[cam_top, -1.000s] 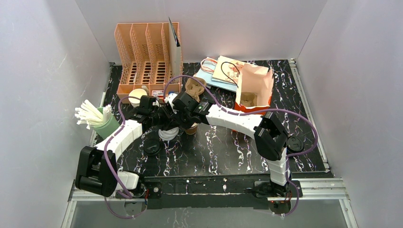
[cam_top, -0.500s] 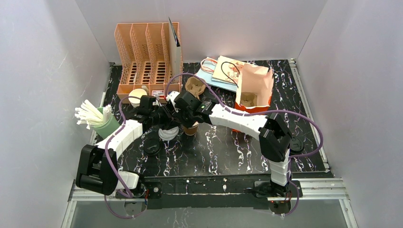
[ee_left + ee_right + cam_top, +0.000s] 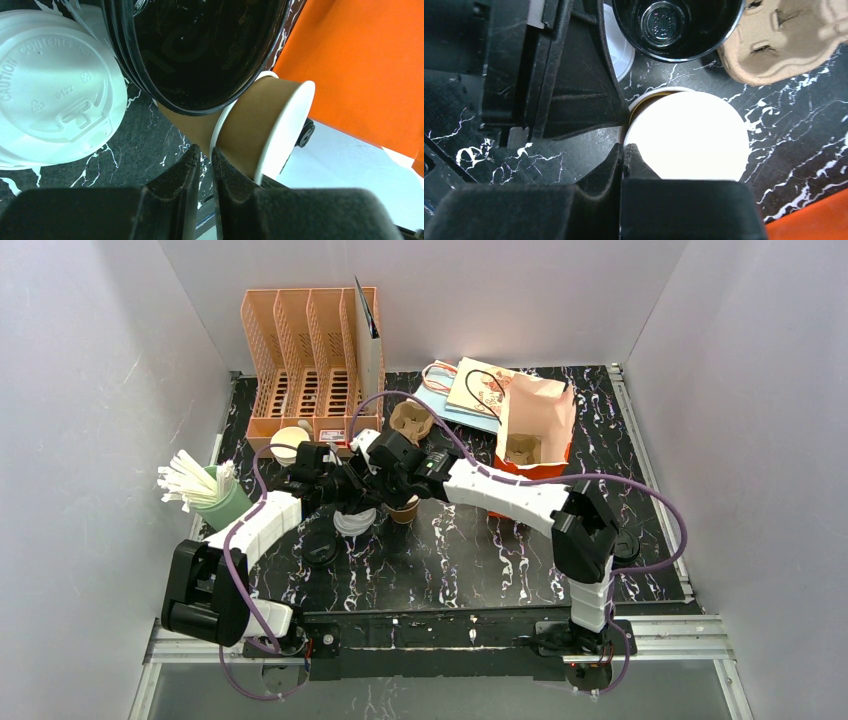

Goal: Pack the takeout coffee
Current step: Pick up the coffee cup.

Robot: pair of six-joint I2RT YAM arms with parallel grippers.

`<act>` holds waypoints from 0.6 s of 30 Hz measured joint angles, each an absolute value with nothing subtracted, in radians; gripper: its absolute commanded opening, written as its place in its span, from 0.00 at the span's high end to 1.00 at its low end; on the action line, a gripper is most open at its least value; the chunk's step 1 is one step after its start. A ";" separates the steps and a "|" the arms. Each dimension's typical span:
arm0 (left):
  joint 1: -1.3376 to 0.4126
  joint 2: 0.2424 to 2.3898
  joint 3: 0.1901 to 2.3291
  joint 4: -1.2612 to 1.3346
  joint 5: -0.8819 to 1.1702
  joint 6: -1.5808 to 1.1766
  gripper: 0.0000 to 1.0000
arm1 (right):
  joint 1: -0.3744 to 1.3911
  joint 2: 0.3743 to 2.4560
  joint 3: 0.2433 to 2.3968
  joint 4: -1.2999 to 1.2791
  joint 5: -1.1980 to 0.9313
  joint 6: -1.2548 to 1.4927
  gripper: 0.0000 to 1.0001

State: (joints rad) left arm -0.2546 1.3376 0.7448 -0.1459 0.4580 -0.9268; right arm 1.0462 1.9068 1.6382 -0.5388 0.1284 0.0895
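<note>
Right hand (image 3: 626,149) closed onto takeout coffee (image 3: 684,135) rim.

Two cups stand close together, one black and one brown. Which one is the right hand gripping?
The brown cup, white inside: the right hand is shut on its rim. The black cup stands just beyond, untouched by it.

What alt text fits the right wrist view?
The right tool is pinched shut on the rim of a brown paper cup with a white inside. Beyond it are a black cup and a cardboard cup carrier.
</note>
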 measured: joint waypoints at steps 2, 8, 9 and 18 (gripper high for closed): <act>-0.255 1.338 0.745 -0.146 0.458 -0.924 0.87 | 1.048 1.892 1.644 -0.553 0.146 0.086 0.99; -0.254 1.338 0.751 -0.164 0.457 -0.917 0.83 | 1.050 1.811 1.713 -0.619 0.207 0.073 0.99; -0.254 1.338 0.752 -0.170 0.456 -0.916 0.78 | 1.050 1.786 1.723 -0.631 0.216 0.073 0.99; -0.275 1.338 0.759 -0.203 0.418 -0.928 0.62 | 1.049 1.570 1.681 -0.721 0.270 0.093 0.99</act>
State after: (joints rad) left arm -0.2749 1.3380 0.7586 -0.2028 0.4183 -0.9283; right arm 1.0492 1.5700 1.6814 -0.7212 0.2699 0.0925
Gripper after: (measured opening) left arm 0.360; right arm 0.043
